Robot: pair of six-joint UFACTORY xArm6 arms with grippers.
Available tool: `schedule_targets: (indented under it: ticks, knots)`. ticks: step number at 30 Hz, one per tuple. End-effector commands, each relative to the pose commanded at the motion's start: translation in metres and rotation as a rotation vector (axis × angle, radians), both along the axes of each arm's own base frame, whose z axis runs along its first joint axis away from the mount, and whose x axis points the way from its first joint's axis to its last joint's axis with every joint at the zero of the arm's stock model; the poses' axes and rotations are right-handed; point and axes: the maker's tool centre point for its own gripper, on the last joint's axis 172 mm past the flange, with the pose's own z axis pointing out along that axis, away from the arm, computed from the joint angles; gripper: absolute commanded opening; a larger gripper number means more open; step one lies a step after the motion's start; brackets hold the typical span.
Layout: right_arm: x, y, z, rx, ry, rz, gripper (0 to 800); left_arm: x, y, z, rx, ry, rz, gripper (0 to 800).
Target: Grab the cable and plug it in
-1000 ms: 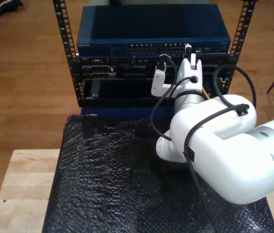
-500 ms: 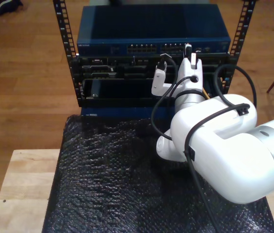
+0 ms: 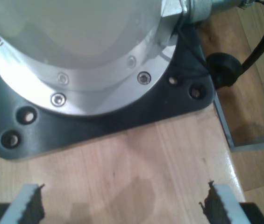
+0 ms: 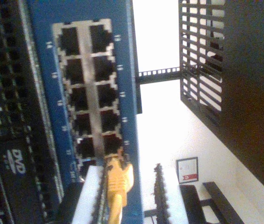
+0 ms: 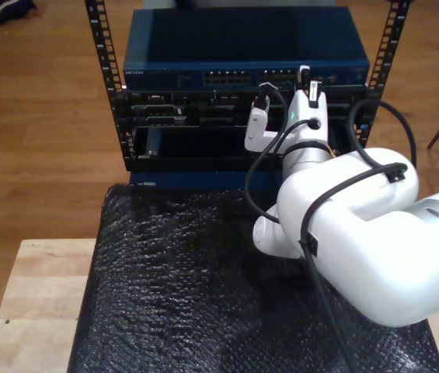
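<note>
The yellow cable (image 4: 117, 186) sits between the fingers of my second gripper (image 4: 126, 175), which is shut on it. Its plug tip (image 4: 114, 158) is right at the mouth of the end port (image 4: 111, 143) in a two-row port block on the blue switch (image 4: 124, 56); I cannot tell whether it is seated. In the exterior view my second gripper (image 5: 306, 79) is up against the front of the blue switch (image 5: 242, 47), right of its middle. My first gripper (image 3: 124, 210) is open above bare wood, with nothing between its fingers (image 3: 29, 205).
Black rack posts (image 5: 101, 47) flank the switch, and black units (image 5: 172, 116) sit below it. Thick black arm cables (image 5: 374, 116) loop beside the second arm. A black bubble-wrap mat (image 5: 165, 287) covers the wooden table (image 5: 33, 311). An arm's black base plate (image 3: 122, 116) lies ahead of my first gripper.
My second arm has edged slightly toward the switch, carrying its gripper a little higher in the exterior view. Nothing else has moved.
</note>
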Motion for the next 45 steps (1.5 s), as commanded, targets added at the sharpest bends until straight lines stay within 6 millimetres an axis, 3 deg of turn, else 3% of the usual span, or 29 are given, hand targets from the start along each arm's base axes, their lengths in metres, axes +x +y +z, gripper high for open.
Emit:
schedule_targets:
  ticks: [15,29,31,38,45]
  knots:
    - [-0.030,-0.005,-0.003,-0.009,0.163,0.042,357,0.000,0.000,0.000,0.000,0.000,-0.002,800]
    - [-0.033,0.008,0.031,0.010,0.352,0.165,422,0.000,0.000,0.000,0.002,0.000,-0.002,800]
    - [-0.031,-0.002,0.030,0.012,0.398,0.166,457,0.000,0.000,0.000,0.002,0.000,0.000,800]
    - [-0.026,-0.066,0.013,-0.039,0.634,0.158,560,0.000,0.000,0.000,0.000,0.000,-0.002,800]
    - [-0.051,-0.126,-0.022,-0.100,0.906,0.172,671,0.000,0.000,0.000,0.002,0.000,-0.002,800]
